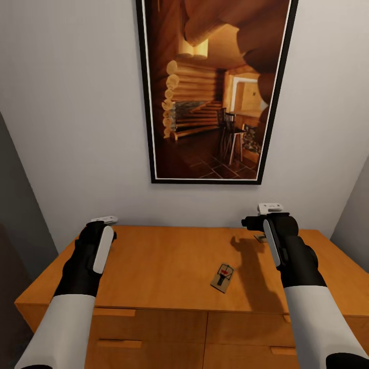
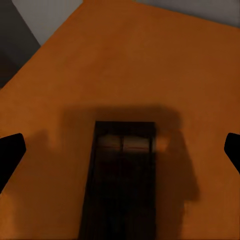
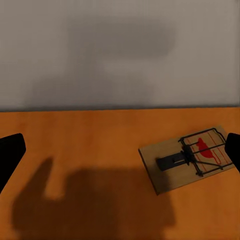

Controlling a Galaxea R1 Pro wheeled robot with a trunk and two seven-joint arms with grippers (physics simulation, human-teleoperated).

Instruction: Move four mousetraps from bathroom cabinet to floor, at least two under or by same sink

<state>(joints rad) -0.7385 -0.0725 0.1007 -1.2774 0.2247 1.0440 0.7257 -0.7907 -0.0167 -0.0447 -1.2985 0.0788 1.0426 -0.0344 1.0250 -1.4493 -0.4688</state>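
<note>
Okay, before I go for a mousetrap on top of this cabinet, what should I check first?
1. Right tool open: ok, fingers spread wide in the right wrist view.
2. Left tool open: ok, it is empty over the cabinet top.
3. Target mousetrap lying flat and unobstructed: ok.
4. Target centred between the right tool's fingers: not ok, it sits close to one finger.
5. Second mousetrap clear of the arms: ok, mid-top between them.
6. Four traps accounted for: cannot tell.

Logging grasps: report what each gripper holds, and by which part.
Nothing is held. The left gripper and right gripper are open, hovering over the cabinet.
</note>
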